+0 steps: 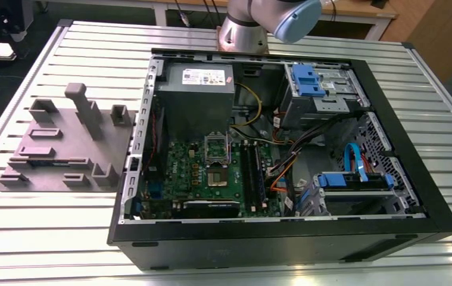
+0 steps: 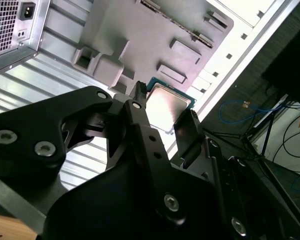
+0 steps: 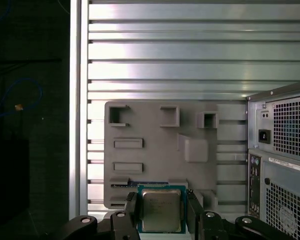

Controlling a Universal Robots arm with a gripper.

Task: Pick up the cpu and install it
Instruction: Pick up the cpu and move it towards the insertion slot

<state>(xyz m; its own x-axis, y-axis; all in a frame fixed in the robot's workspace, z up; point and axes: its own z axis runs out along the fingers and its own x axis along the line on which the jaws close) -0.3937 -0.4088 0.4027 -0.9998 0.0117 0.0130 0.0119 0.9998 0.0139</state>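
Claw (image 3: 162, 202) is clamped on the cpu (image 3: 161, 215) by its edges, held up over the grey block (image 3: 155, 135) on the counter (image 3: 190, 50), so pickup looks done and install isn't, and I'd guess seating wants it level and square to the socket (image 1: 216, 173) in the case (image 1: 289, 244).

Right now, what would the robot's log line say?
gripper: shut on cpu | cpu: held off grey block | installed: not yet

Probably a lab: slatted metal bench (image 1: 47, 238), opened computer case (image 1: 273, 245).
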